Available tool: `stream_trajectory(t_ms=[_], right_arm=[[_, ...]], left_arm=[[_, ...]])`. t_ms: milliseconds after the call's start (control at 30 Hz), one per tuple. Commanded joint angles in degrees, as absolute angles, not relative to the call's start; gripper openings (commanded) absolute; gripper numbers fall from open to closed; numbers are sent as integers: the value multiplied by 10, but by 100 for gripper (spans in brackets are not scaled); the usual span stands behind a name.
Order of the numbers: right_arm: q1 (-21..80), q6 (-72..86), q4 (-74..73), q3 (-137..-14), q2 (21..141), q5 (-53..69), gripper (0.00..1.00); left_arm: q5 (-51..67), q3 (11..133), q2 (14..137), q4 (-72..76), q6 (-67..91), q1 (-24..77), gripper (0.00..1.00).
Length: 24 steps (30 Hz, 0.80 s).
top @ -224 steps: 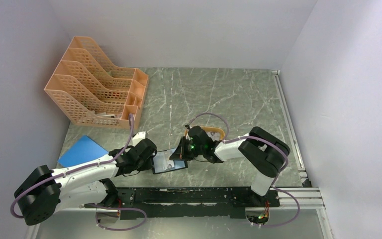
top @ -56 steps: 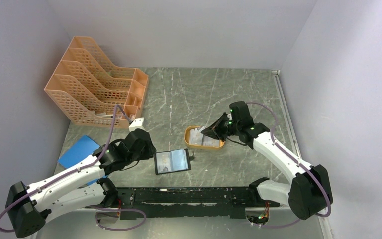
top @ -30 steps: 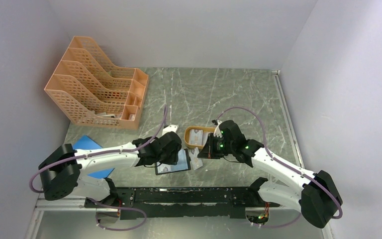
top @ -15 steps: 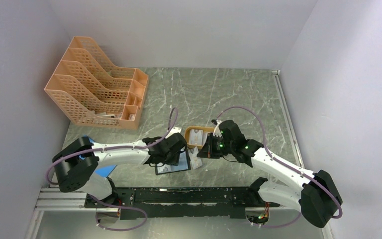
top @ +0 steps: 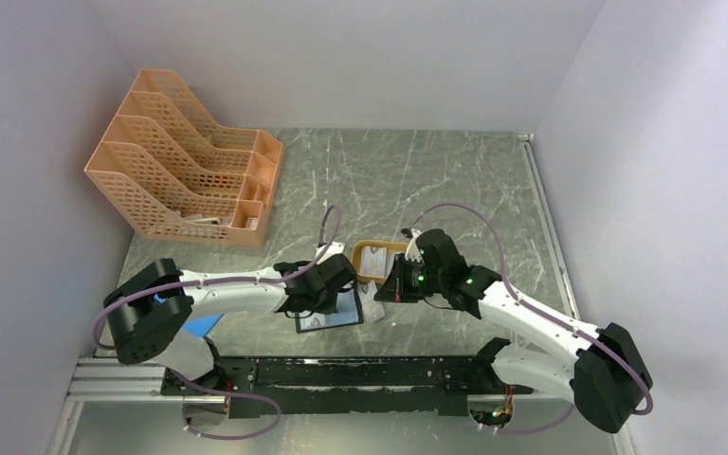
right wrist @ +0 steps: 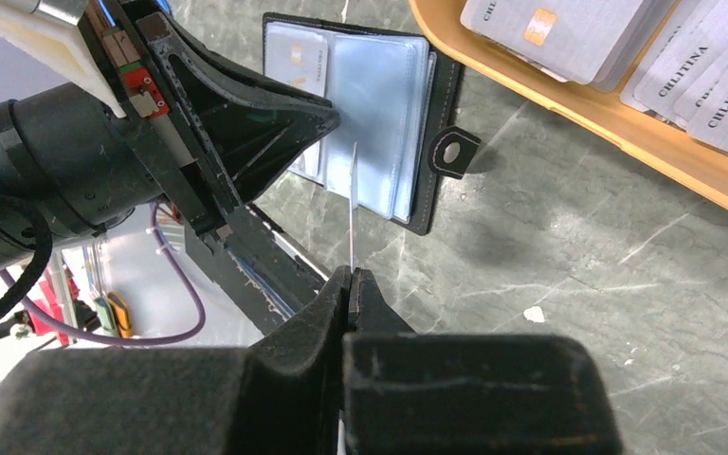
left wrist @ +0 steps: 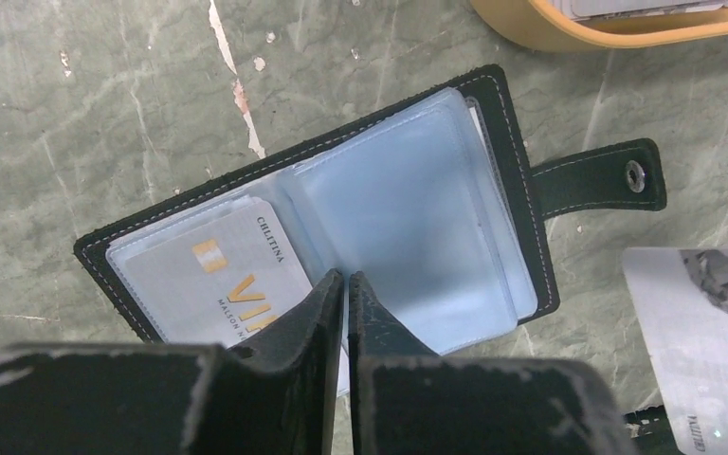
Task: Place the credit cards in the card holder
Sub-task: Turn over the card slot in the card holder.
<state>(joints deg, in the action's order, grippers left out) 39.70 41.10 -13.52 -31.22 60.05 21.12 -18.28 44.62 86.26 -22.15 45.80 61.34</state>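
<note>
The black card holder (left wrist: 512, 190) lies open on the table, its snap tab (left wrist: 607, 175) to the right. One credit card (left wrist: 209, 275) sits in its left clear pocket; the right pocket (left wrist: 408, 218) looks empty. My left gripper (left wrist: 346, 278) is shut, its tips resting on the holder's middle fold. My right gripper (right wrist: 349, 272) is shut on a credit card (right wrist: 353, 204), held edge-up just beside the holder's (right wrist: 436, 104) tab side. In the top view the held card (top: 372, 305) hangs right of the holder (top: 327, 320). More credit cards (right wrist: 569, 28) lie in the orange tray.
The orange oval tray (top: 356, 262) stands just behind the holder, close to both grippers (top: 332, 289) (top: 386, 292). Orange file racks (top: 180, 171) stand at the back left. A blue sheet (top: 205, 325) lies under the left arm. The black rail (top: 360, 372) runs along the near edge.
My right gripper took a card from the tray and brought it over beside the holder. My left gripper moved right onto the open holder. Almost nothing moved in the last half second.
</note>
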Motion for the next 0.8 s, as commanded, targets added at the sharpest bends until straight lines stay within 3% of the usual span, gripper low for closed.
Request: stream_trajectory(t_ms=[0,167,767], right_arm=[[409,405,-119,-306,607,219,0],[423,407,-118,-305,626,215,0],[433,417,-82,-297,684,247,0]], left_arm=[[-206,438,865,-226,463,616,11],[-210,428,861,-224,462,615,5],[-209,397,851,-213,467,616,5]])
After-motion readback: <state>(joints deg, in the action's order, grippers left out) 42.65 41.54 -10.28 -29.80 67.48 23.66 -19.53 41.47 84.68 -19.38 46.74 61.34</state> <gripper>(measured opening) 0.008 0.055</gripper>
